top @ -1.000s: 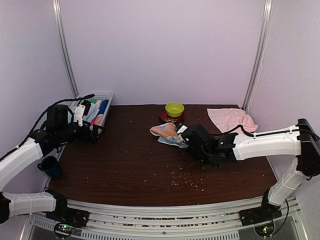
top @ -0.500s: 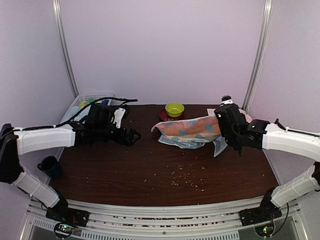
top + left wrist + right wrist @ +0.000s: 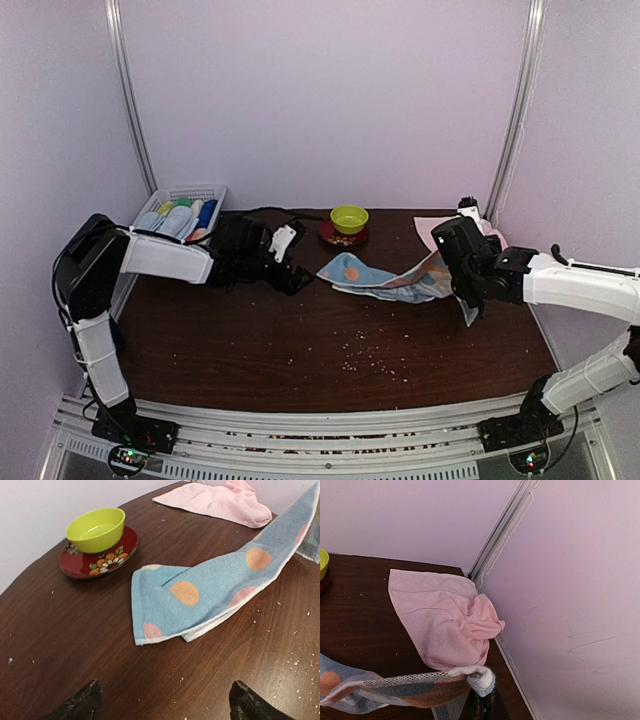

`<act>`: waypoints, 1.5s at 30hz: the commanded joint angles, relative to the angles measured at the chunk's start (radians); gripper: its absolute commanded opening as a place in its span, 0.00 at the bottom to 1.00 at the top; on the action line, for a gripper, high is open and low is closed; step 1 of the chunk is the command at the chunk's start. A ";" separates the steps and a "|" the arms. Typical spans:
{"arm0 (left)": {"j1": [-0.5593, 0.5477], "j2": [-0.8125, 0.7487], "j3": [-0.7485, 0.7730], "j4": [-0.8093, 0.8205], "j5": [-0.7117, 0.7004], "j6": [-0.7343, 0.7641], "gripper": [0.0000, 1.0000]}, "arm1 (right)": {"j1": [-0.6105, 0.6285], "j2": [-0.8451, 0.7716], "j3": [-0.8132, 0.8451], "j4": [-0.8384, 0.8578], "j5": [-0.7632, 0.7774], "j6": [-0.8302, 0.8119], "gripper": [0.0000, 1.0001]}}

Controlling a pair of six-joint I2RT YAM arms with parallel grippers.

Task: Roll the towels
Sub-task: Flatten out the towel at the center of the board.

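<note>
**Blue towel stretched from the right gripper, left gripper wide just short of its free end**

The right gripper [image 3: 461, 290] is clamped on one end of the blue towel [image 3: 385, 280]. In its wrist view the pinched corner bunches just in front of the fingers. A short tail of cloth hangs below the grip. From there the towel runs away toward the left arm in a shallow sag, and its far end lies flat and partly folded on the table [image 3: 250, 340].

The pink towel [image 3: 445, 625] lies crumpled just beyond the right gripper, in the table's far corner by the wall. It is apart from the blue one.

The left gripper [image 3: 300, 278] sits low over the table with its jaws spread wide and nothing between them. In its wrist view both fingers [image 3: 80, 705] frame bare wood, and the folded end of the blue towel lies a little ahead of them, not touching.

Farther ahead and to the left of that gripper, a green bowl [image 3: 96, 527] stands on a red plate [image 3: 107, 560]. Crumbs [image 3: 365, 362] are scattered on the table on the near side of both grippers. A basket [image 3: 180, 205] sits well behind the left gripper, at the table's far left edge.
</note>
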 commanded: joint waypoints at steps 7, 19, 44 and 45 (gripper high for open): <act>-0.086 0.093 0.062 0.115 -0.160 0.556 0.90 | -0.088 -0.036 -0.023 0.041 -0.022 0.033 0.00; -0.139 0.267 0.143 0.145 -0.369 0.839 0.83 | -0.163 -0.050 -0.028 0.070 -0.097 0.026 0.00; -0.182 0.465 0.226 0.226 -0.464 0.996 0.56 | -0.178 -0.083 -0.038 0.084 -0.136 0.021 0.00; -0.182 0.465 0.227 0.219 -0.468 0.996 0.55 | -0.178 -0.083 -0.037 0.084 -0.135 0.021 0.00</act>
